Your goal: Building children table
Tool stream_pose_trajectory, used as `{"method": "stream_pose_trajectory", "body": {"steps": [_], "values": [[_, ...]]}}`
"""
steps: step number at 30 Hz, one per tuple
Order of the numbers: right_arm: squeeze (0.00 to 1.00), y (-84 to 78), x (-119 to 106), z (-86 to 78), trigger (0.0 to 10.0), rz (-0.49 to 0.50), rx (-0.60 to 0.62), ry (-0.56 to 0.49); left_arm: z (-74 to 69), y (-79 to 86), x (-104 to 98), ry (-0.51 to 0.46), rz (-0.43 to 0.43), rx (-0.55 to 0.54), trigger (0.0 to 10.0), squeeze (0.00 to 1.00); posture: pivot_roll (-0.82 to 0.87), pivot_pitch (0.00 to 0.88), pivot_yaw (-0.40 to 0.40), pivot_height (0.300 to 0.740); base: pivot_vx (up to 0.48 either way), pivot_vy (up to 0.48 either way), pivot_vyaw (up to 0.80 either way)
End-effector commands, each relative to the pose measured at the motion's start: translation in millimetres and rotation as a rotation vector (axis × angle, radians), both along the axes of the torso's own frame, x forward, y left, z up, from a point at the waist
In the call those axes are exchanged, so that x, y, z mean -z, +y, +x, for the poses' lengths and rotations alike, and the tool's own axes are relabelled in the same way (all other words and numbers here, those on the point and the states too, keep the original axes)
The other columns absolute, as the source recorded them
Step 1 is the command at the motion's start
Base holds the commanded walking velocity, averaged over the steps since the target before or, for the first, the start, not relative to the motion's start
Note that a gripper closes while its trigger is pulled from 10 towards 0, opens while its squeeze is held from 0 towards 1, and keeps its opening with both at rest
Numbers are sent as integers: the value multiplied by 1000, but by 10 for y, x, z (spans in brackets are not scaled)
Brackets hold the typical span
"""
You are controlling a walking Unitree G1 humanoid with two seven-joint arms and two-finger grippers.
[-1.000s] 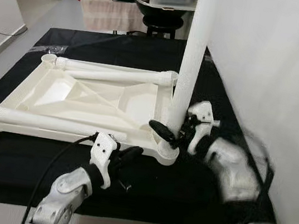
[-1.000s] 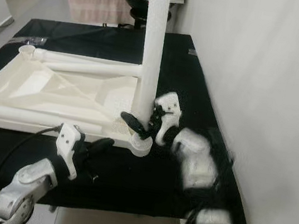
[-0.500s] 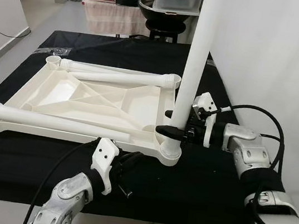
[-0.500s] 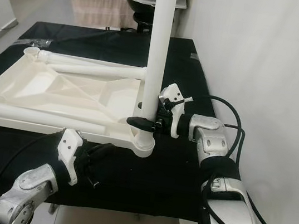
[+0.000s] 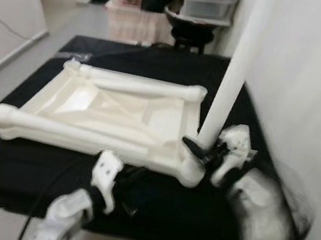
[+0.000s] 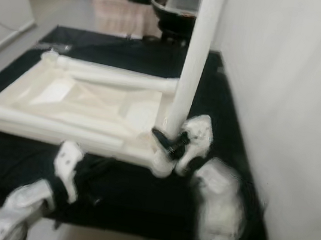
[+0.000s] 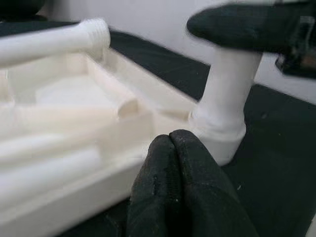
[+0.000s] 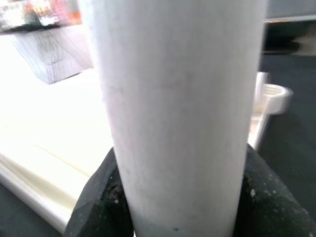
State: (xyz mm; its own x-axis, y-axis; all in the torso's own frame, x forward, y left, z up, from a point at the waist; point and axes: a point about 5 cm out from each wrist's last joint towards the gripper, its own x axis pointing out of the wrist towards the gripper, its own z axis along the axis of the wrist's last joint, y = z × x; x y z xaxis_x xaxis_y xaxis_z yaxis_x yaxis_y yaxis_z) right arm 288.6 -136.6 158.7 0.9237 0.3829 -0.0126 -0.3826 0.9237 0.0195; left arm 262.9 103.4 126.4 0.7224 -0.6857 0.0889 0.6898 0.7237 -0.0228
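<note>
A white plastic tabletop [image 5: 96, 107] lies upside down on a black cloth. One white table leg [image 5: 229, 85] stands upright in its near right corner socket [image 5: 191, 172]. My right gripper [image 5: 203, 152] is shut on this leg just above the socket; in the right wrist view the leg [image 8: 177, 108] sits between the black fingers [image 8: 98, 197]. Three loose legs lie on the tabletop, two along the far edge [image 5: 142, 83] and one along the near edge [image 5: 68, 130]. My left gripper [image 7: 173, 148] is shut with nothing in it, held in the air just in front of the tabletop's near edge.
The black cloth [image 5: 15, 164] covers a low table whose right side runs close to a white wall [image 5: 310, 88]. Beyond the far end stand a black stool with a pan [image 5: 190, 25] and storage boxes [image 5: 208, 3]. Open floor [image 5: 14, 50] lies to the left.
The whole picture has shifted and blurred, so the camera has moved. The upright leg now leans more to the right in view. My right gripper still holds it; the left gripper stays shut.
</note>
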Motion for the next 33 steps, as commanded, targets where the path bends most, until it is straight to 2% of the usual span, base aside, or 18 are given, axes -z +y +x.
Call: {"method": "stream_pose_trajectory", "body": {"steps": [1, 2, 7, 8, 13, 14, 16, 18, 20, 21, 22, 23, 24, 26, 27, 29, 31, 33], "values": [[0, -22, 487, -129, 0, -26, 13, 276, -6, 37, 21, 0, 31, 1, 10000, 0, -101, 110, 30, 740, 0, 0, 0], [0, -30, 462, -75, 0, -51, -22, 271, 0, 39, 24, -1, 37, 4, 10000, 0, -100, 104, 27, 740, 0, 0, 0], [0, -61, 463, -2, 0, -83, -32, 269, 6, 37, 25, -2, 41, 8, 10000, 0, -96, 99, 19, 740, 0, 0, 0], [0, -3, 379, 189, 10000, -64, -12, 229, 22, 54, 26, -6, 45, -7, 10000, 0, -90, 89, 36, 740, 0, 0, 0], [0, 33, 335, 216, 10000, -53, -9, 211, 25, 59, 26, -7, 46, -13, 10000, 0, -90, 89, 36, 740, 0, 0, 0], [1000, 66, 252, 260, 10000, -28, -53, 170, 31, 53, 28, -5, 48, -9, 10000, 0, -88, 82, 38, 740, 0, 0, 0], [1000, 66, 252, 260, 10000, -28, -53, 170, 31, 53, 28, -5, 48, -9, 10000, 0, -88, 82, 38, 740, 0, 0, 0], [1000, 68, 60, 276, 10000, -16, -154, 103, 37, 31, 31, -1, 47, 6, 10000, 0, -96, 78, 36, 740, 0, 0, 0], [1000, 68, 60, 276, 10000, -16, -154, 103, 37, 31, 31, -1, 47, 6, 10000, 0, -96, 78, 36, 740, 0, 0, 0], [0, -3, -16, 312, 10000, -69, -248, 68, 40, 15, 33, 1, 44, 10, 10000, 0, -93, 73, 35, 740, 0, 0, 0], [0, -3, -16, 312, 10000, -69, -248, 68, 40, 15, 33, 1, 44, 10, 10000, 0, -93, 73, 35, 740, 0, 0, 0], [0, -83, -57, 343, 10000, -120, -341, 59, 41, 1, 37, 1, 43, 11, 10000, 0, -86, 67, 29, 740, 0, 0, 0], [0, -83, -57, 343, 10000, -120, -341, 59, 41, 1, 37, 1, 43, 11, 10000, 0, -86, 67, 29, 740, 0, 0, 0], [0, -241, -105, 434, 10000, -191, -506, 70, 27, -10, 45, -4, 51, 5, 10000, 0, -80, 62, 25, 740, 0, 0, 0], [0, -277, -122, 461, 10000, -199, -545, 75, 19, -9, 47, -7, 57, 1, 10000, 0, -80, 62, 25, 740, 0, 0, 0], [0, -277, -122, 461, 10000, -199, -545, 75, 19, -9, 47, -7, 57, 1, 10000, 0, -80, 62, 25, 740, 0, 0, 0], [0, -315, -150, 522, 10000, -197, -628, 91, -33, -10, 58, -8, 63, 3, 10000, 0, -78, 51, 25, 740, 0, 0, 0], [0, -337, -156, 562, 10000, -189, -654, 106, -63, -13, 63, -6, 66, 9, 10000, 0, -74, 46, 25, 740, 0, 0, 0]]}}
